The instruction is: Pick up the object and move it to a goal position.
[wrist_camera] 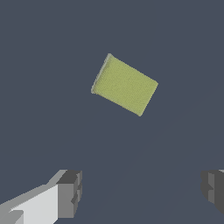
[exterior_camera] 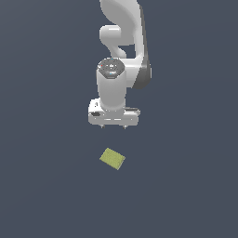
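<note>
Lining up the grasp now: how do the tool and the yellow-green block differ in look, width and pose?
Colour: the tool is white with dark grey fingers; the yellow-green block has a fine grid texture.
Width: the open fingers stand wider apart than the block.
Pose: the tool hangs above the floor, empty; the block lies flat, apart from it and turned at an angle to the finger line.

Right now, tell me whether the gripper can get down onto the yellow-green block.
Probably yes. The gripper hangs open with the block lying alone on the bare floor, nothing between them; the block sits slightly off the fingers' line.
</note>
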### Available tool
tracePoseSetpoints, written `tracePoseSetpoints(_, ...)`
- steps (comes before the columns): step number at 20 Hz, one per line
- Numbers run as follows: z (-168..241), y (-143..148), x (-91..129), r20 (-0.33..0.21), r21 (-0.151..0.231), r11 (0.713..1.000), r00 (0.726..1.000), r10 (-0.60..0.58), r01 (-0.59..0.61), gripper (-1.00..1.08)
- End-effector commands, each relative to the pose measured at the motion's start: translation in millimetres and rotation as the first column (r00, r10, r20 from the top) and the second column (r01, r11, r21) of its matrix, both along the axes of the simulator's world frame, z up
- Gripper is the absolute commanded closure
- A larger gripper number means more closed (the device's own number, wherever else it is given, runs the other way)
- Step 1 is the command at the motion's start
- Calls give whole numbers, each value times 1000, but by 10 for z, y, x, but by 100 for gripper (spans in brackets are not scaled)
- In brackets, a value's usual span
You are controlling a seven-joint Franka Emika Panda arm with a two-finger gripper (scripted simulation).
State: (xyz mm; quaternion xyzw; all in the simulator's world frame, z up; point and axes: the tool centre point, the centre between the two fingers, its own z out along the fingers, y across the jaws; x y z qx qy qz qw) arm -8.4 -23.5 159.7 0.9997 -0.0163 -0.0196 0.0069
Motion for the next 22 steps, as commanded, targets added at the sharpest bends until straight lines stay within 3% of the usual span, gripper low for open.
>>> tracePoseSetpoints(1,0,0,0,0,0,1000,1000,0,0,-92)
tracePoseSetpoints(10,117,312,46,4,11,998,998,65,-65,-92)
tracePoseSetpoints(22,59,287,104,5,10,992,992,125,-125,-92)
